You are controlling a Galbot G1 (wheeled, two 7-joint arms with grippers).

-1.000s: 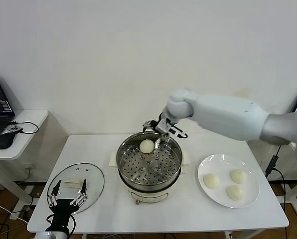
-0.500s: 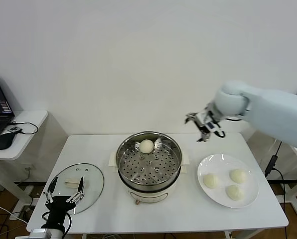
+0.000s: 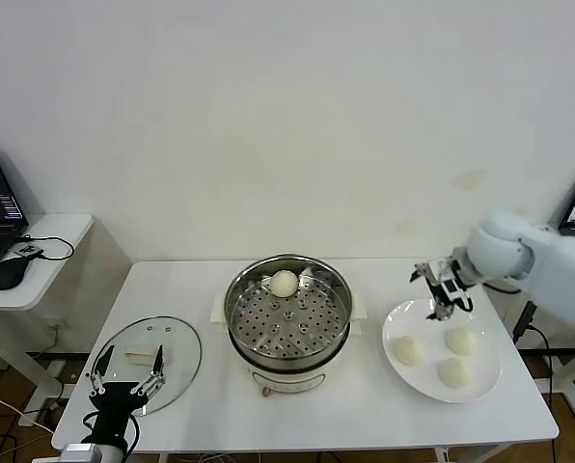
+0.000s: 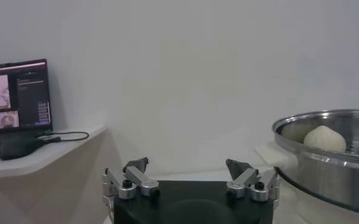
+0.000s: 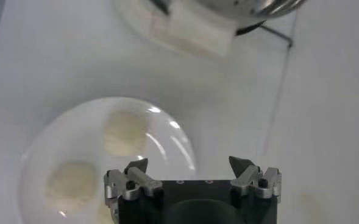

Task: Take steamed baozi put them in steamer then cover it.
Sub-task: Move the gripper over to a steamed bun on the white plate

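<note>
The steel steamer (image 3: 297, 326) stands mid-table on its cream pot base and holds one baozi (image 3: 284, 283) at its far side. Three more baozi (image 3: 409, 350) lie on a white plate (image 3: 396, 372) to its right. My right gripper (image 3: 440, 289) hovers open and empty over the plate's far edge; its wrist view shows the plate (image 5: 167, 125) and baozi (image 5: 124, 133) below the open gripper (image 5: 191, 164). The glass cover (image 3: 177, 338) lies flat at the front left. Over its near edge my left gripper (image 3: 126, 376) waits open. In the left wrist view the open gripper (image 4: 190, 167) faces the wall, with the steamer (image 4: 325, 164) off to the right.
A side table (image 3: 46, 236) with a laptop and a mouse stands to the left. A cable (image 3: 531, 318) hangs off the table's right edge. The pot base (image 5: 197, 33) shows at the edge of the right wrist view.
My right arm has swung from over the steamer to the right and down, ending above the plate, still empty. The baozi stays in the steamer. The left gripper barely shifted.
</note>
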